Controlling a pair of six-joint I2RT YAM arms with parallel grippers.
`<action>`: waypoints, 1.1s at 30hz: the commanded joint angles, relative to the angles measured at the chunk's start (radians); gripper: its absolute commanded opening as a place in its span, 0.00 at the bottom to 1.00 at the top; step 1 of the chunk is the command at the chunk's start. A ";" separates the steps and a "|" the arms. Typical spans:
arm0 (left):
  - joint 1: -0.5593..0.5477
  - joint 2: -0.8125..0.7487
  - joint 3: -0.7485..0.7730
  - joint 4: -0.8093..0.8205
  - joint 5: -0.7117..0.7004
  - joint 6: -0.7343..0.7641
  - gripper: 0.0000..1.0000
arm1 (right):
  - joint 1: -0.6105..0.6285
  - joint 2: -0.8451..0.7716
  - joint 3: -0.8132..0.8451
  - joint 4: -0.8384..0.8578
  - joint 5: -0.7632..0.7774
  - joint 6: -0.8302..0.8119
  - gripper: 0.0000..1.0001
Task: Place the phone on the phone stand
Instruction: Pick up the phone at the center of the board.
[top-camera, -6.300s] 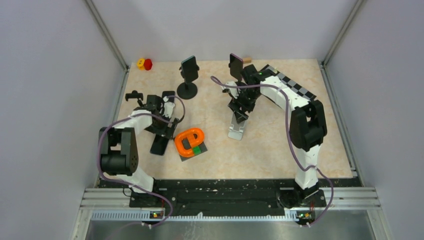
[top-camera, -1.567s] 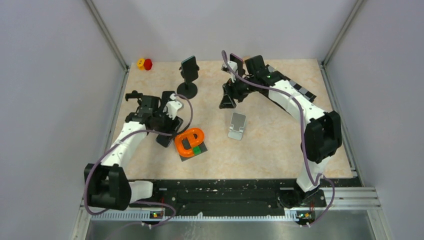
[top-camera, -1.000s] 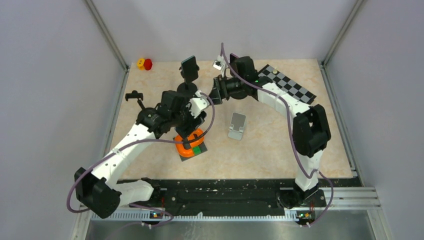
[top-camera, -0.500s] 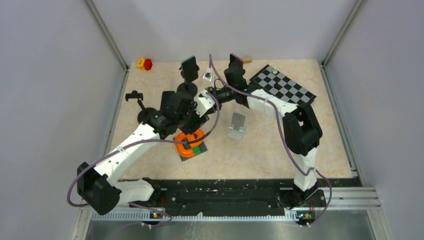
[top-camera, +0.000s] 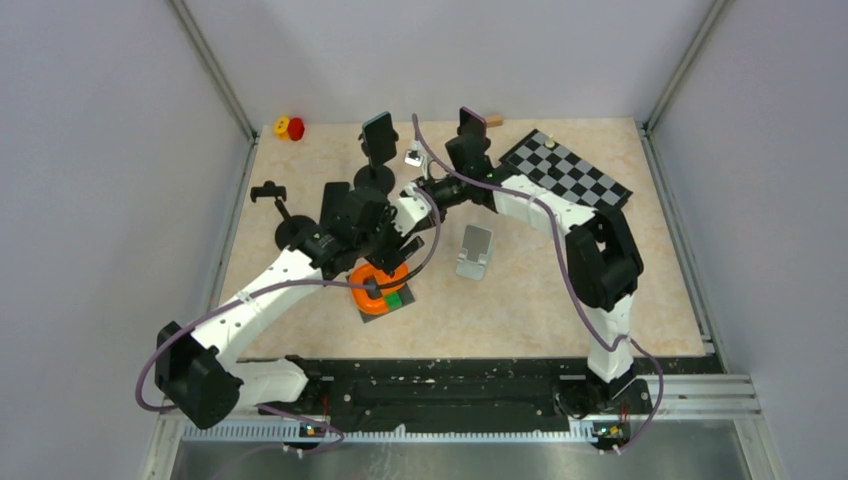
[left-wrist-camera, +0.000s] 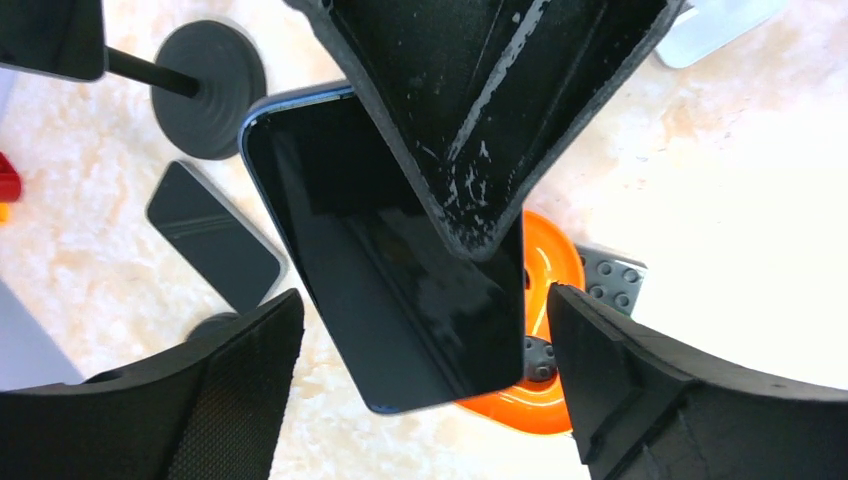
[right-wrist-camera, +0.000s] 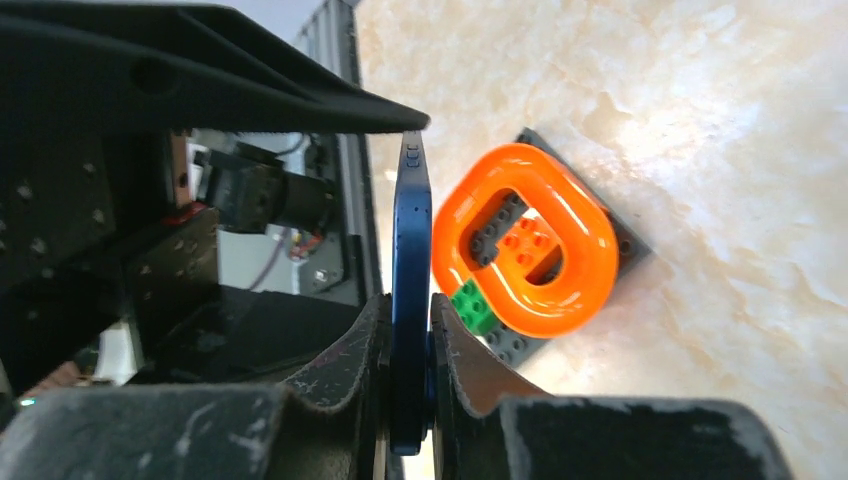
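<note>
Within right pincer (right-wrist-camera: 408, 312), phone (right-wrist-camera: 410, 215) edge-on

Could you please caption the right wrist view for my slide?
Right gripper shut on the phone, edge-on, orange ring beyond.

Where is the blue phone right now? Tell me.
Right wrist view, centre: the blue phone stands edge-on, pinched in the right gripper, just left of the orange ring. The open left gripper flanks it.

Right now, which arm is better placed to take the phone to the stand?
Right. The right gripper is shut on the phone; the left gripper stands open around it. The silver stand is close by.
</note>
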 joint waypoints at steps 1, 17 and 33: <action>0.002 -0.059 -0.014 0.036 0.093 -0.008 0.98 | -0.013 -0.113 0.089 -0.172 0.079 -0.297 0.00; 0.028 -0.196 -0.033 0.009 0.351 0.022 0.99 | -0.076 -0.274 0.169 -0.672 0.218 -0.753 0.00; 0.051 -0.184 -0.058 0.056 0.414 0.016 0.99 | -0.084 -0.260 0.217 -0.931 0.348 -0.908 0.00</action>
